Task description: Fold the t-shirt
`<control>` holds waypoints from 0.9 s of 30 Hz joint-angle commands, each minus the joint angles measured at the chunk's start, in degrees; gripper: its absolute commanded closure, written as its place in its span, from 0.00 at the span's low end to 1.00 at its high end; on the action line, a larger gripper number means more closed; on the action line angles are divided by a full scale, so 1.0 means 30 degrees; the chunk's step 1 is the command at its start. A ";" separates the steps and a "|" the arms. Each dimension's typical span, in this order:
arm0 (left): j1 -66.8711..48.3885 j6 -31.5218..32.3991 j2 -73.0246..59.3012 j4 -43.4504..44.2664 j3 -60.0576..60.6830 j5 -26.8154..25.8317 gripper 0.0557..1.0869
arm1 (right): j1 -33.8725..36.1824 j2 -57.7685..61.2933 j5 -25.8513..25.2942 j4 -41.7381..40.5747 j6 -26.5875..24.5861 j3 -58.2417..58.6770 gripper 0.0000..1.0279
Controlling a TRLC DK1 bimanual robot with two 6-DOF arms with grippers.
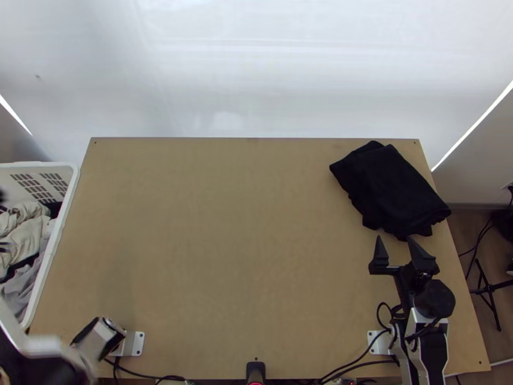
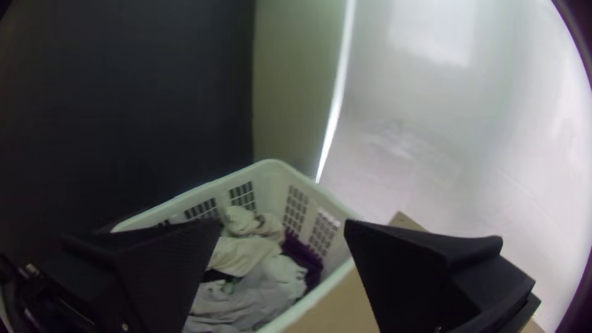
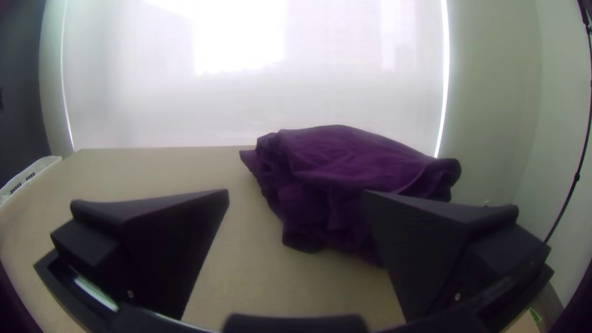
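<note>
The fetching of a t-shirt is judged to be in hand: the left pincer is held open and empty by the basket, where pale clothes are heaped. At the far right of the tabletop, a dark cloth is laid in loose layers, with the right pincer spread, empty, just beside it. Next, one garment should be pinched, lifted singly and spread before folding
</note>
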State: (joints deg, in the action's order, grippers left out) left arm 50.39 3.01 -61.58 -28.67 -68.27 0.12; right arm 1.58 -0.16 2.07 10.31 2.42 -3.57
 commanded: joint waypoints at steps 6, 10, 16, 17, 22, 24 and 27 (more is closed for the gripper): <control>0.7783 -0.1060 -1.4805 -0.0669 -0.7888 0.1718 0.05 | 0.0087 -0.0004 -0.0015 -0.0037 0.0015 -0.0010 0.03; 0.8105 -0.2525 -1.7647 0.0473 -0.8503 0.1571 0.05 | 0.0204 0.0025 -0.0015 -0.0037 0.0015 -0.0010 0.03; 0.7842 -0.6510 -2.1865 0.2143 -0.9411 0.0692 0.05 | 0.0204 0.0025 -0.0015 -0.0007 -0.0014 -0.0010 0.03; 0.7842 -0.6685 -2.2188 0.2495 -0.9499 0.0692 0.05 | 0.0204 0.0025 -0.0015 -0.0007 -0.0014 -0.0010 0.03; 0.7871 -0.7594 -2.3652 0.3842 -1.0349 0.0868 0.05 | 0.0204 0.0025 -0.0015 -0.0007 -0.0014 -0.0010 0.03; 0.7842 -0.7945 -2.4473 0.4018 -1.1140 0.0868 0.05 | 0.0234 0.0025 -0.0015 -0.0007 -0.0014 -0.0010 0.03; 0.7724 -0.8326 -2.5059 0.4106 -1.1550 0.0868 0.31 | 0.0234 0.0025 -0.0015 -0.0007 0.0015 -0.0010 0.03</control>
State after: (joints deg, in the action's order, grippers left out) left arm 73.80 -19.42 -131.52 -17.96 -99.63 2.63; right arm 2.28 -0.12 2.02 10.31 2.35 -3.57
